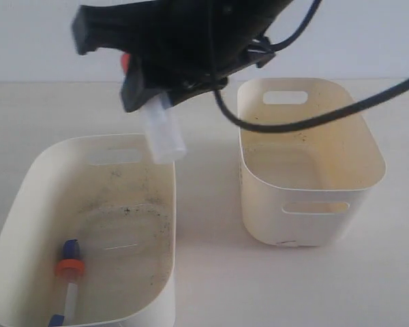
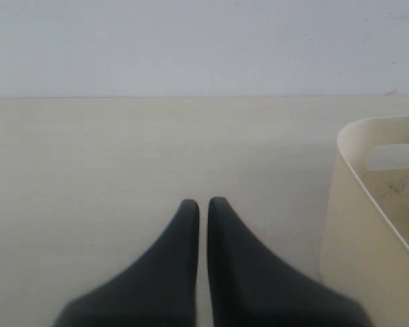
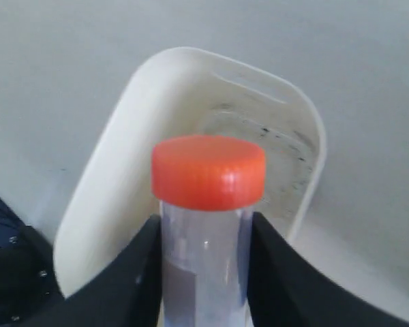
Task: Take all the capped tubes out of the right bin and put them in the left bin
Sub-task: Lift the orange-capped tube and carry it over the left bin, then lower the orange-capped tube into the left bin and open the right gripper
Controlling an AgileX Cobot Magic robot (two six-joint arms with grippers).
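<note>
My right gripper point(image 1: 146, 92) reaches across from the right and is shut on a clear capped tube point(image 1: 162, 133) with an orange-red cap point(image 3: 208, 170). The tube hangs tilted over the far right rim of the left bin point(image 1: 68, 144). In the right wrist view the black fingers point(image 3: 140, 266) clamp the tube body, with the dirt-speckled left bin point(image 3: 123, 170) below. More tubes lie in that bin's near left corner: an orange cap point(image 1: 69, 267) and blue caps point(image 1: 70, 246). Nothing shows on the yellowish floor of the right bin point(image 1: 307, 211). My left gripper point(image 2: 203, 204) is shut on nothing above bare table.
A black cable point(image 1: 293, 122) sags across the right bin's far opening. The left wrist view shows the left bin's rim point(image 2: 368, 129) beside the gripper. A strip of table separates the two bins.
</note>
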